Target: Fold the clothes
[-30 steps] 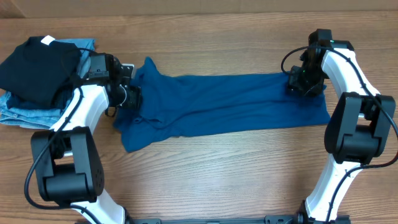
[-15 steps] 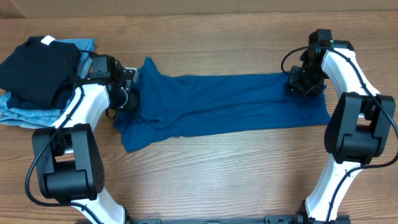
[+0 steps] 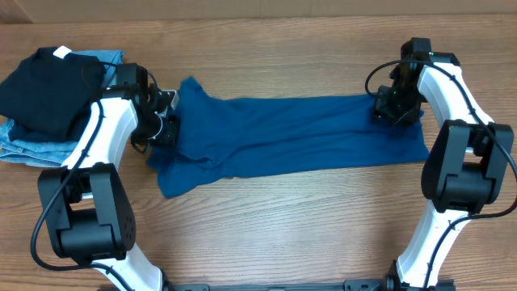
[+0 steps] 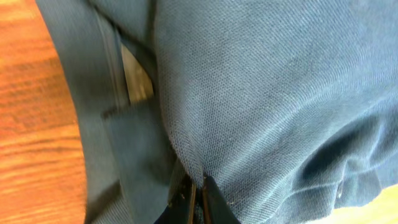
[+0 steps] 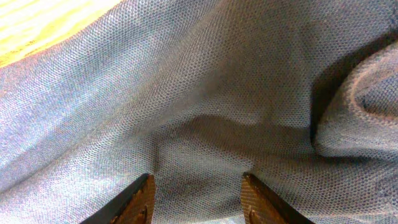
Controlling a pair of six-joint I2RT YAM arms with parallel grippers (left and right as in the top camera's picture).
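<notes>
We see the large teal-blue, soft-fabric, short-sleeved shirt (image 3: 299, 133) stretched flat across the brown wooden surface (image 3: 283, 234). Our left pincer (image 4: 194, 198) is closed tight on a fold at the shirt's left end. Our right pincer (image 5: 198, 194) stands partly wide against the cloth at its right end. A folded black garment (image 3: 48, 89) lies on light-blue denim jeans (image 3: 24, 147) at the far left.

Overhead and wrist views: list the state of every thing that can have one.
teal shirt, stretched out long, rumpled at one end.
left claw, shut on a fold of the teal shirt.
right claw, open, jaws apart over the teal shirt.
black garment, folded, lying on the jeans.
jeans, piled under the black garment.
</notes>
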